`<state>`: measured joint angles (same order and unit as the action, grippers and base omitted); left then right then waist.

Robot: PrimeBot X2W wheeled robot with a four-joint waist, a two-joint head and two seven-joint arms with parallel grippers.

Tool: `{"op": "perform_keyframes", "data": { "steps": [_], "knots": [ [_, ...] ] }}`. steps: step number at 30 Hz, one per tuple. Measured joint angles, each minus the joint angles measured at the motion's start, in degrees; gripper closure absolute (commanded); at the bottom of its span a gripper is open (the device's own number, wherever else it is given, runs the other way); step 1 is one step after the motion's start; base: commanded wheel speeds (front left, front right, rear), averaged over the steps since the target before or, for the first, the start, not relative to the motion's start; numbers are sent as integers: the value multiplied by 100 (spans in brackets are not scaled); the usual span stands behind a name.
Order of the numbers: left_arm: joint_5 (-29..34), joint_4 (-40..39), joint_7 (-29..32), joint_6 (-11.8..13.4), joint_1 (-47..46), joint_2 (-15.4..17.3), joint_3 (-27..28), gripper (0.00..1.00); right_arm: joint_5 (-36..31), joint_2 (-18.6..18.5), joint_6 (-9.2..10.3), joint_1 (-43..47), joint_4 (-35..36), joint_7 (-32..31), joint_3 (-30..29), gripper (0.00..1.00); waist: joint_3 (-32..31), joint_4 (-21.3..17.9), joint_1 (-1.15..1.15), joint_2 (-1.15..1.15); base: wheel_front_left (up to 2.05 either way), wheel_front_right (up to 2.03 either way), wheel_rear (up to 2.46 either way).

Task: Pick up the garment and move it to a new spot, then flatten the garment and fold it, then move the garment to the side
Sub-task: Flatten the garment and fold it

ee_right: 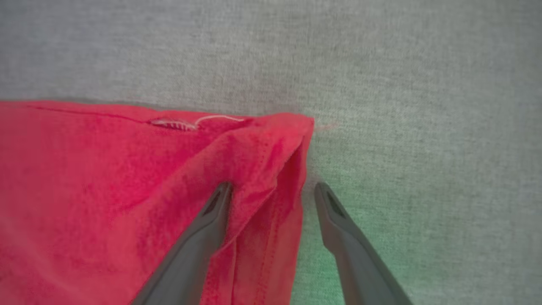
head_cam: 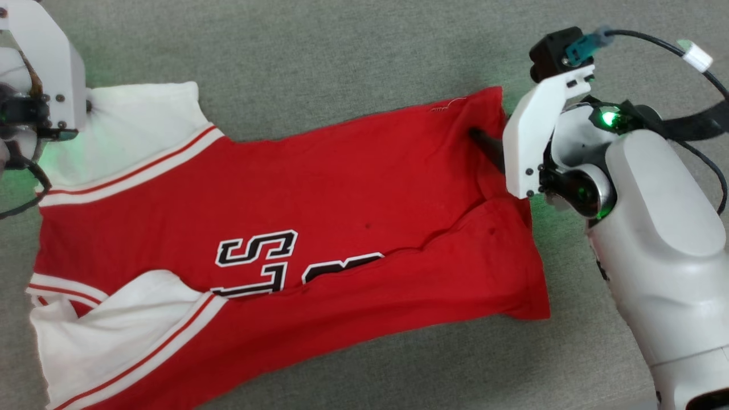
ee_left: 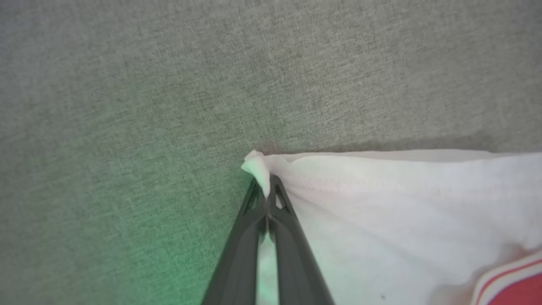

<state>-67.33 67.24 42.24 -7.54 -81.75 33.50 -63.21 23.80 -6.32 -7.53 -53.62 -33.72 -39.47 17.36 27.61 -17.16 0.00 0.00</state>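
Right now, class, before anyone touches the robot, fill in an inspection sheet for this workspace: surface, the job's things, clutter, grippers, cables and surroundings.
Surface: grey woven surface, tinted green near both arms by their lights.
Job's things: garment lies spread out, with its near long edge folded over and hiding part of the lettering.
Clutter: nothing seen.
Grippers: left gripper is shut on the corner of the white sleeve. The right gripper is open and straddles the red hem, one finger on cloth and the other on bare surface.
Cables: black cable with a teal plug and a white tag arcs off the right wrist. A thin dark cable loops by the left wrist.
Surroundings: nothing seen.
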Motion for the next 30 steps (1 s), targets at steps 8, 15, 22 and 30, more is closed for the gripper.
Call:
{"op": "perform_keyframes", "data": {
  "steps": [8, 15, 22, 30],
  "knots": [
    [-14, -11, -178, -1, -41, -96, -32, 100, 361, -137, 1, -521, -599, -491, 615, 100, 22, 93, 0, 0, 0, 0, 0],
    [-48, -26, -391, 1, -42, -238, -18, 100, 558, -386, 0, -593, -723, -122, 917, 100, -98, 264, 0, 0, 0, 0, 0],
    [-187, -456, -393, 1, -30, -265, -25, 100, 553, -702, 0, -583, -760, 336, 1156, 100, -363, 521, 0, 0, 0, 0, 0],
    [-369, -1051, -291, 1, 9, -130, -99, 100, 606, -1102, 0, -344, -542, 555, 1417, 100, -776, 859, 0, 0, 0, 0, 0]
  ]
}}
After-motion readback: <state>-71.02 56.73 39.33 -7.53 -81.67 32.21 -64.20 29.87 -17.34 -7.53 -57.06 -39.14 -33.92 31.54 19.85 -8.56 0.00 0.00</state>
